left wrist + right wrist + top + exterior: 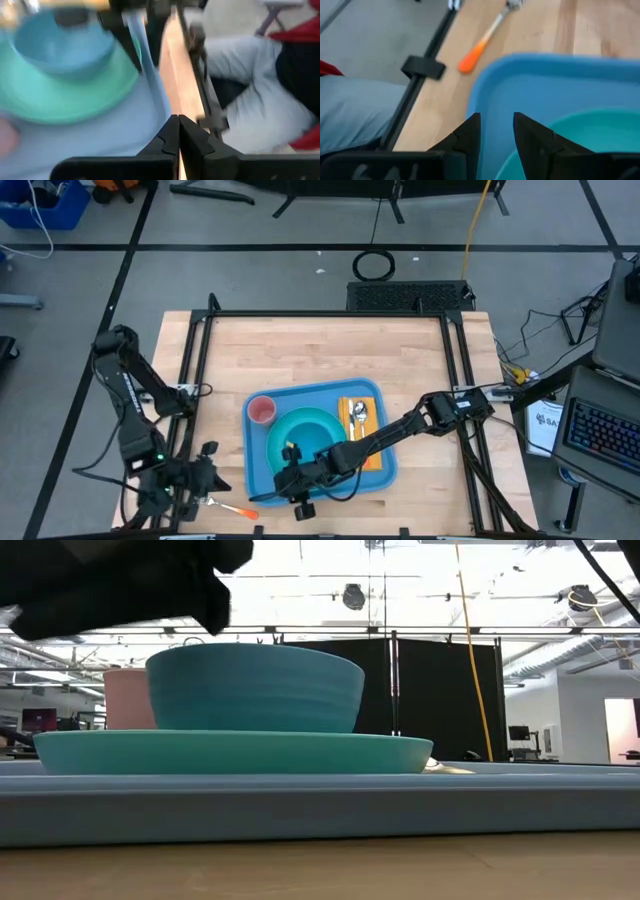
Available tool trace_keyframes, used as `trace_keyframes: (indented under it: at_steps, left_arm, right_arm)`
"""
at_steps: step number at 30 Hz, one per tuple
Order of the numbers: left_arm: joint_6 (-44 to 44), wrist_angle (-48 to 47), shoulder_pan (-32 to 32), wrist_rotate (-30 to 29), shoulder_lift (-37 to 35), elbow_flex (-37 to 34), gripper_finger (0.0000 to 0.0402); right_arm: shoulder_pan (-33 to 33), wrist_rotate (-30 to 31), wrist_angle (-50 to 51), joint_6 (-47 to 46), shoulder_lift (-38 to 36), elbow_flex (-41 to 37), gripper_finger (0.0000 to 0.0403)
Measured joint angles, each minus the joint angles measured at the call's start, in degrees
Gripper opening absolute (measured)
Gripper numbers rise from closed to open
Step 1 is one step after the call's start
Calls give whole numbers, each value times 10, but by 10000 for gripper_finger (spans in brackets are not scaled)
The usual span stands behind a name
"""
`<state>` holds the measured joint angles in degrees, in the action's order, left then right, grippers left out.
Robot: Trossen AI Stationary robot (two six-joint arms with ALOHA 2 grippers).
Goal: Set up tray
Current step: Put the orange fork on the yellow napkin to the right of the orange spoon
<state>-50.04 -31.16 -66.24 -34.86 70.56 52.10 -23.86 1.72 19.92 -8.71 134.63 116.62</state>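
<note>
The wooden bench (pixel 330 360) carries the blue tray (pixel 310 397), which lies toward six o'clock of the benchtop, near the front edge. On the tray a teal plate (pixel 322 423) fills the middle, with a blue bowl (pixel 255 688) standing on it. A pink cup (pixel 261 410) sits at the tray's ten o'clock corner. An orange napkin (pixel 372 460) bearing metal cutlery (pixel 359 416) lies along the three o'clock side.

The right hand (pixel 496 131) hovers over the tray's six o'clock rim, fingers apart and gripping nothing. The left hand (pixel 178 131) is off the tray's eight o'clock corner, fingers pressed together, empty. An orange-handled utensil (pixel 238 509) lies on the bench just beside it, between that hand and the tray.
</note>
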Motion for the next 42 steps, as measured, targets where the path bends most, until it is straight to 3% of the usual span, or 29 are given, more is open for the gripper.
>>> trace_keyframes:
  at_steps: [10,27,42]
  left_arm:
    - [-164,-63,33,169,82,0,5]
    - [-252,-45,1,230,127,0,21]
    - [-256,-8,4,261,203,1,26]
  right_arm:
    - [-3,0,13,-28,-1,-28,105]
    - [-3,0,-11,-23,-1,-30,105]
    - [-11,-2,-60,15,-22,-30,105]
